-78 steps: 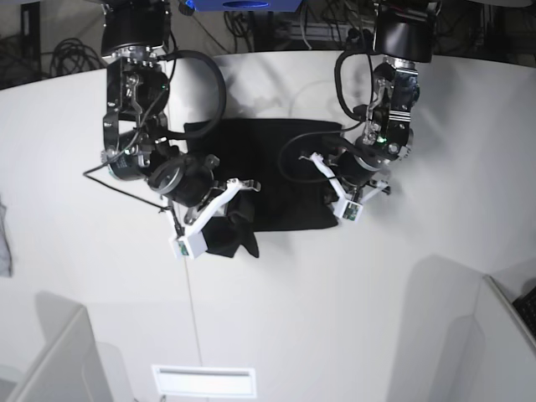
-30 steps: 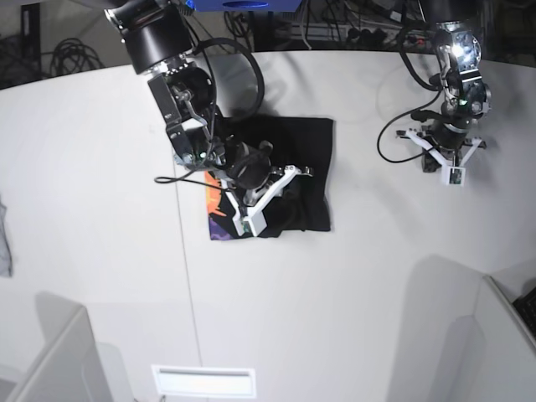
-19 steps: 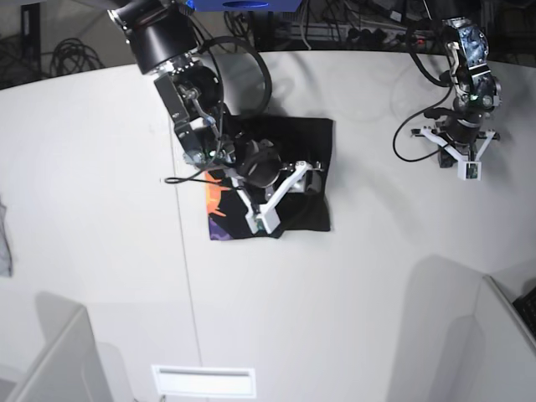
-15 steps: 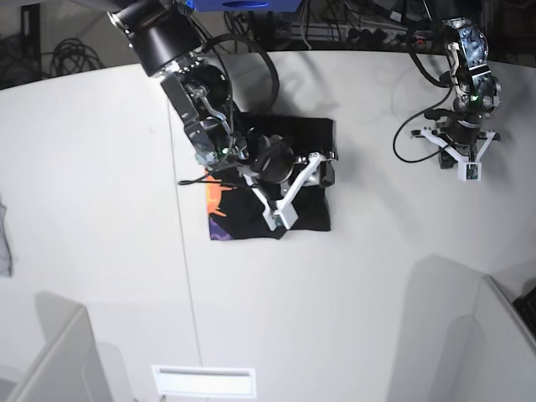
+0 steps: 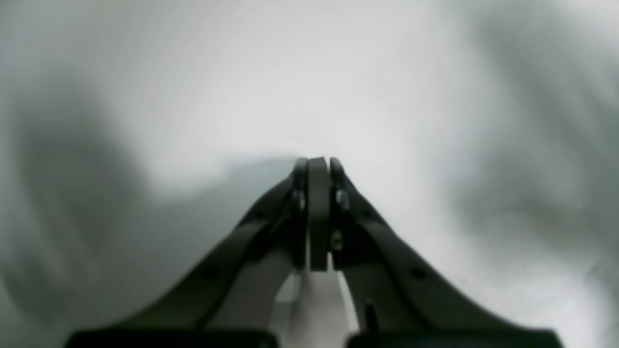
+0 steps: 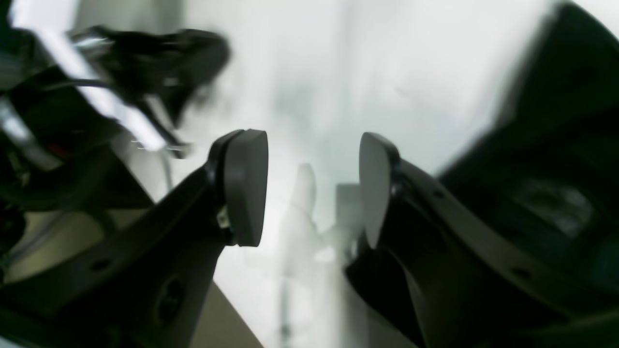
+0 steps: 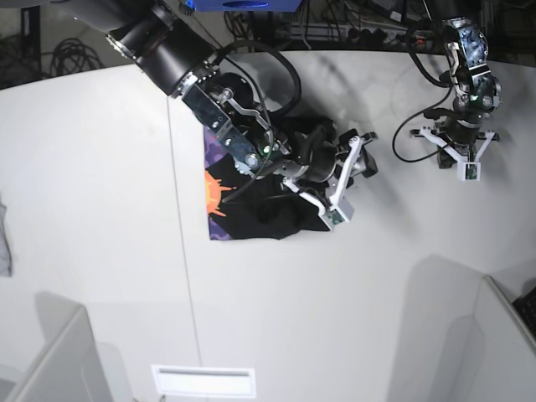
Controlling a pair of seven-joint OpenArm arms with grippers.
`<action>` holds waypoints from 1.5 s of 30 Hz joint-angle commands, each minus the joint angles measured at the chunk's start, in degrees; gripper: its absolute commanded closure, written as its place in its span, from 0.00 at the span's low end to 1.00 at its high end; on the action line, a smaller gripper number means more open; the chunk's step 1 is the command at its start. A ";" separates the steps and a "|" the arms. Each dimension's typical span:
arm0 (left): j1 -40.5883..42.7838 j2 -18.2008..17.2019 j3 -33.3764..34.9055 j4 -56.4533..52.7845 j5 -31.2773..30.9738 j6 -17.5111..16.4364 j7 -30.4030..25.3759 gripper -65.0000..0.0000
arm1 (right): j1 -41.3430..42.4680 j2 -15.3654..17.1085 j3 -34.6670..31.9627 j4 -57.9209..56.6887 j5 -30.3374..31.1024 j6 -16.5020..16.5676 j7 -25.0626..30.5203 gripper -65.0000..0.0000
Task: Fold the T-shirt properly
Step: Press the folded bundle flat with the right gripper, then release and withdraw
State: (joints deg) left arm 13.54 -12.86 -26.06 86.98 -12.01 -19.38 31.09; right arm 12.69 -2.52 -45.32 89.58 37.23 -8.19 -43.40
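Folded T-shirt [image 7: 251, 219], printed edge toward base view's left

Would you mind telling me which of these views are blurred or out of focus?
Left wrist view: background a featureless grey smear, only the shut left gripper fairly crisp. Right wrist view: motion-smeared surroundings, open right gripper soft-edged. Base view: sharp, T-shirt print readable.

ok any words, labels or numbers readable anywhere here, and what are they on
None can be read.
T-shirt: an orange sun-and-purple print shows along its edge, picture only, no lettering visible.
Right claw: a small green-and-white tag on a fingertip, too small to read.
Left claw: a similar small tag, also too small to read.
Both wrist views: too blurred, no text visible.
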 commanded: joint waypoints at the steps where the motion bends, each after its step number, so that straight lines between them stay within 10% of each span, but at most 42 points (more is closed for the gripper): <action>1: -0.31 -0.81 -0.35 0.80 -0.25 0.17 -1.07 1.00 | 1.77 -0.16 0.53 2.60 0.17 0.05 1.24 0.55; 4: -0.13 -0.81 -0.44 0.80 -0.25 0.17 -1.07 1.00 | 1.86 4.41 3.08 6.73 0.17 -3.64 0.80 0.67; 7: -0.05 -0.81 -2.02 0.80 -0.25 0.17 -1.07 1.00 | 1.42 9.51 6.51 9.89 0.17 -8.30 0.80 1.00; 18: 0.31 -0.72 -4.31 0.89 -0.25 0.17 -1.07 1.00 | -1.65 13.56 16.00 4.88 -0.35 -9.00 1.77 1.00; 45: 1.80 -0.72 -4.40 0.80 -0.25 0.17 -1.07 1.00 | 4.67 -2.88 0.88 -1.98 -7.91 -8.83 2.83 1.00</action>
State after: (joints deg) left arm 15.55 -12.71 -30.09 86.94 -12.01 -19.38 31.09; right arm 16.16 -4.67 -44.71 86.30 29.34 -17.39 -41.58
